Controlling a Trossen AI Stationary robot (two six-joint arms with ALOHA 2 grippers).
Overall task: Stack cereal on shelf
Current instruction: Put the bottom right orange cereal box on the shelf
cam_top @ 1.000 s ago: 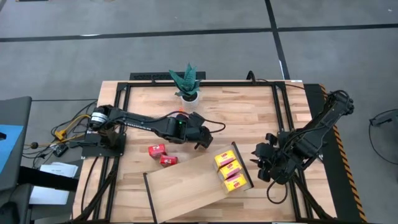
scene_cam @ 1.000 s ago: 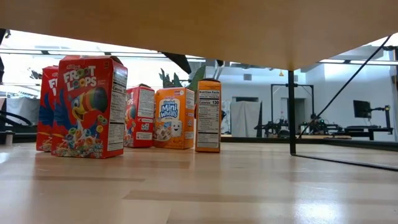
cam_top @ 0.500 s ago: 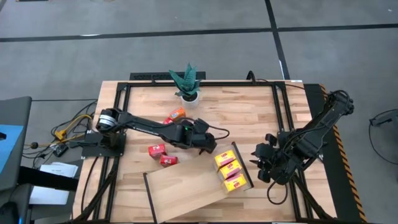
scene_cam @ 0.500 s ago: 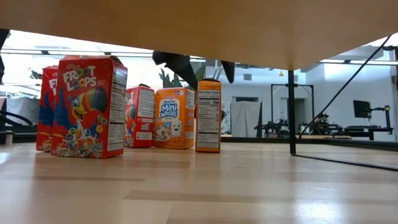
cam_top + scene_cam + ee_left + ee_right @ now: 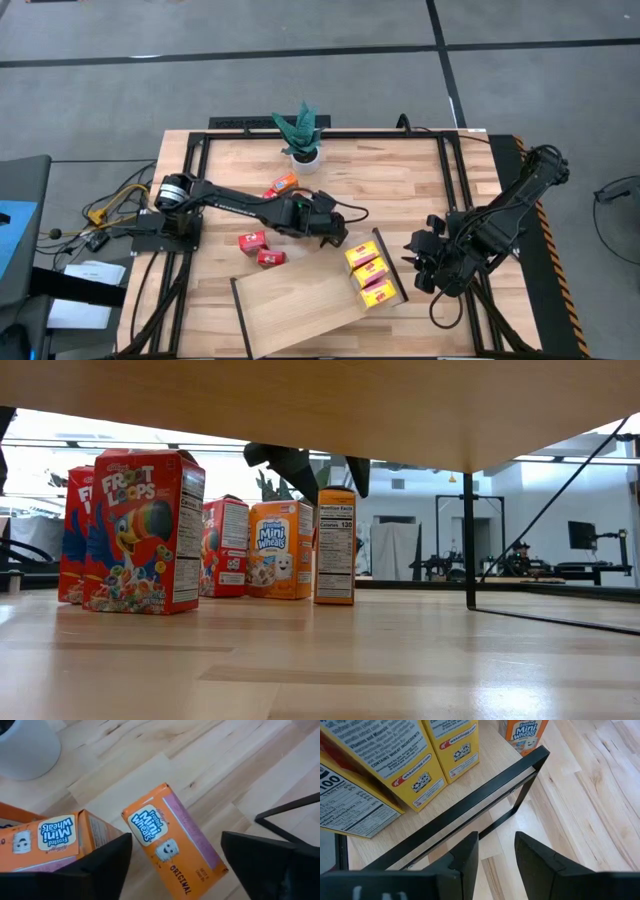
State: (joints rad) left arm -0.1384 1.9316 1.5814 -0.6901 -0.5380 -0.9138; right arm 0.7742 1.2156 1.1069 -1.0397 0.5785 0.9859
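left gripper [image 5: 172,857]: jaws spread, straddling an upright orange cereal box [image 5: 172,842], centre frame, not gripping | right gripper [image 5: 496,852]: jaws parted, empty, beside shelf [image 5: 300,295] rail, lower right

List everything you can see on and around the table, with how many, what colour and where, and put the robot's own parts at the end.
Yellow cereal boxes: three, yellow, in a row on the shelf's right end.
Red cereal boxes: three seen from above, red, two on the tabletop left of the shelf, one beside an orange box.
Orange cereal boxes: at least two, orange, mid-table near the left tool.
Shelf: one, light wood with black end rails, front centre of the table.
Potted plant: one, green in a white pot, back edge of the table.
Table: one, light slatted wood in a black frame.
Cables: a bundle, black and yellow, off the table's left side.
Left tool: one, dark, fingers open above an orange box.
Right tool: one, dark, open, beside the shelf's right rail.
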